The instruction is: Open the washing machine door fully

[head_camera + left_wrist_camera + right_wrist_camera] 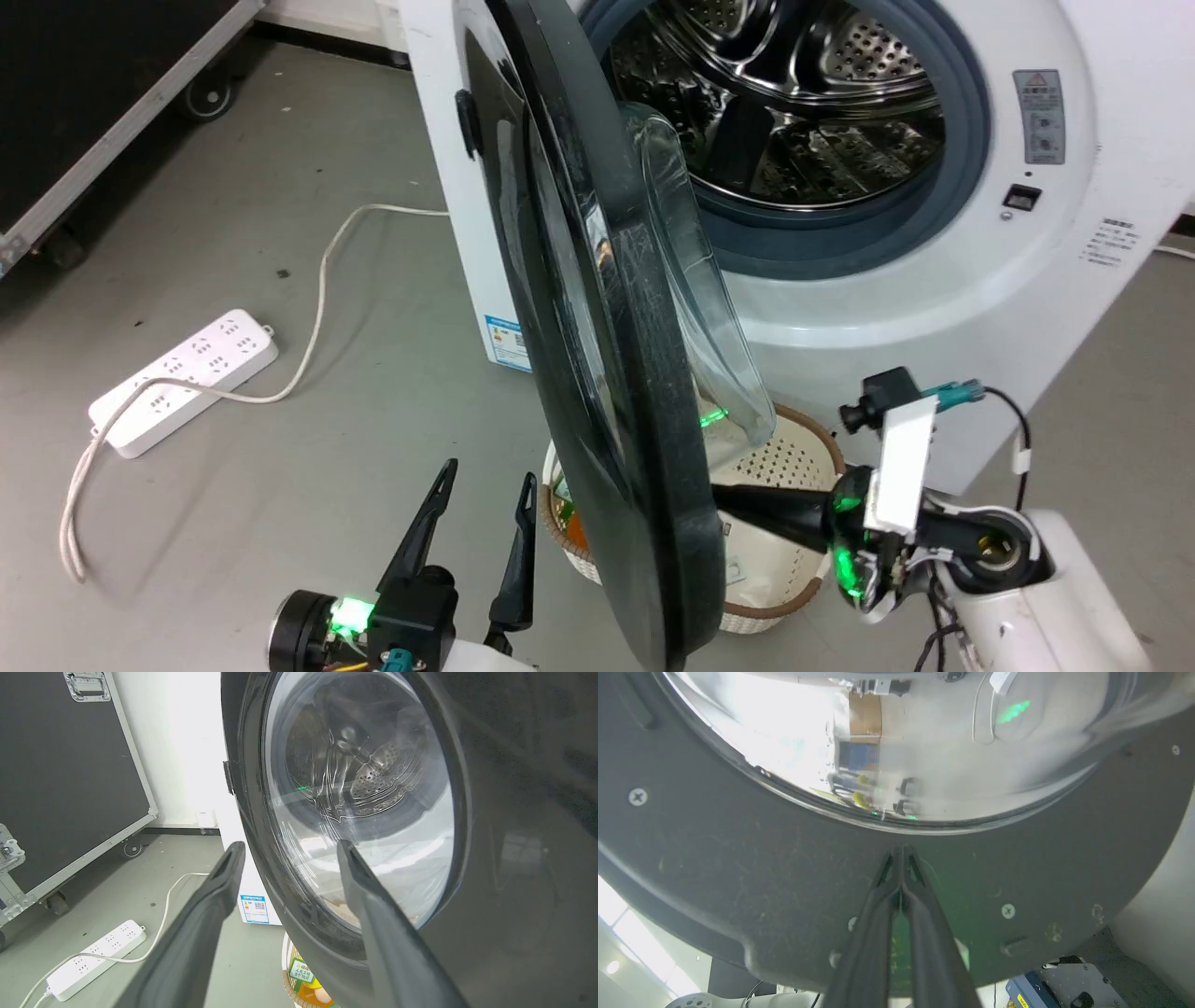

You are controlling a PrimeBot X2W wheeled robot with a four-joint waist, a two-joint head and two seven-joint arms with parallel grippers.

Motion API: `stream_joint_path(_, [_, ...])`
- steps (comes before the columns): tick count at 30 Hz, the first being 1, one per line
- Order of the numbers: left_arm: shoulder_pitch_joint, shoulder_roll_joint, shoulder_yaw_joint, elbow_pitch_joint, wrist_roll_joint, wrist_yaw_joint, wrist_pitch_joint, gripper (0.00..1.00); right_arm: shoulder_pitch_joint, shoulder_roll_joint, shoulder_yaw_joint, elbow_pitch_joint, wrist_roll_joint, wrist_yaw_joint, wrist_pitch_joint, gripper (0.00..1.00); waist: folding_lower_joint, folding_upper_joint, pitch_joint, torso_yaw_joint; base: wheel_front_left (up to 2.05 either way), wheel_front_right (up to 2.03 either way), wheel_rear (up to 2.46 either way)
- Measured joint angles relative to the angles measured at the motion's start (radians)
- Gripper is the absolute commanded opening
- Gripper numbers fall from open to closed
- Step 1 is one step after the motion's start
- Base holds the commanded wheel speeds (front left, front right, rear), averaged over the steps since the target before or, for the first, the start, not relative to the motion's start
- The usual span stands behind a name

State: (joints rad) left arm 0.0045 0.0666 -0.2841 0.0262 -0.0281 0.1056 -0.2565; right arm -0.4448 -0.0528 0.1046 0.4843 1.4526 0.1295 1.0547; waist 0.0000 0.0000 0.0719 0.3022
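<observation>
Door position: I am seeing the washing machine door (635, 373) standing roughly half open and edge-on to the head camera. It is hinged at the machine's left side, and its lower rim is hanging above a basket (834, 448) on the floor.
Right claw (724, 499): I am holding its two fingers pinched together, gripping nothing. The tips are resting on the door's inner face just below the glass bowl (700, 280).
Left claw (490, 471): its fingers are spread wide and empty, hovering just beside the outer face; I am seeing no contact.
Step in hand: I am judging this to be a push outward with the right claw.
Doing it well: I am aiming to follow the hinge's arc and to press on the flat plastic, not the curved glass, where the tips might slide. I would also be moving the left claw aside, since it is sitting in the door's swing path.
Door surfaces: the outer face is looking glossy black, while the inner face is matt dark plastic, scuffed and dotted with screws.
Bowl: it is bulging, clear and reflective.
Drum (803, 112): it is showing perforated shiny steel inside a grey rubber ring.
Basket: it is looking pale and perforated, with a brown rim.
</observation>
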Motion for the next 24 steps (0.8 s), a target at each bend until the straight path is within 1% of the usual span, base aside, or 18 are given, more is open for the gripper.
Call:
stream_joint_path(5, [0.0, -0.001, -0.002, 0.001, 0.0, 0.0, 0.0, 1.0, 0.008, 0.0, 0.038, -0.003, 0.019, 0.0, -0.03, 0.0, -0.0001, 0.0, 0.002, 0.012, 0.0, 0.0, 0.0])
stream_joint_path(11, [0.006, -0.003, 0.007, 0.002, -0.002, 0.004, 0.0, 1.0, 0.008, 0.0, 0.019, -0.029, 0.0, 0.0, -0.084, 0.0, 0.0001, 0.0, 0.001, 0.0, 0.0, 0.0, 0.0])
stream_joint_path(12, [0.01, -0.003, 0.009, 0.002, -0.002, 0.004, 0.0, 1.0, 0.008, -0.002, 0.008, -0.042, -0.014, 0.0, -0.103, 0.48, 0.0001, 0.0, -0.001, -0.004, 0.0, 0.0, 0.0])
stream_joint_path(13, [0.015, -0.002, 0.01, 0.002, -0.002, 0.004, 0.0, 1.0, 0.009, -0.005, -0.003, -0.059, -0.03, 0.0, -0.124, 1.0, 0.0001, 0.0, -0.003, -0.009, 0.0, 0.0, 0.0])
stream_joint_path(16, [0.018, -0.002, 0.015, 0.004, -0.003, 0.004, 0.0, 1.0, 0.018, -0.028, -0.037, -0.152, -0.095, 0.0, -0.212, 1.0, 0.0, 0.0, -0.012, -0.026, 0.0, 0.0, 0.0])
stream_joint_path(19, [0.021, -0.001, 0.023, 0.006, -0.005, -0.003, 0.0, 1.0, 0.05, -0.063, -0.067, -0.297, -0.197, 0.0, -0.36, 1.0, 0.0001, 0.0, -0.02, -0.046, 0.0, 0.0, 0.0])
stream_joint_path(22, [0.026, 0.002, 0.04, 0.004, -0.012, -0.003, 0.0, 1.0, 0.092, -0.124, -0.056, -0.442, -0.347, 0.0, -0.546, 1.0, 0.0, 0.0, -0.024, -0.069, 0.0, 0.0, 0.0])
stream_joint_path(24, [0.032, 0.007, 0.051, 0.003, -0.016, -0.006, 0.0, 1.0, 0.127, -0.187, -0.019, -0.516, -0.462, 0.0, -0.675, 1.0, 0.0001, 0.0, -0.028, -0.087, 0.0, 0.0, 0.0])
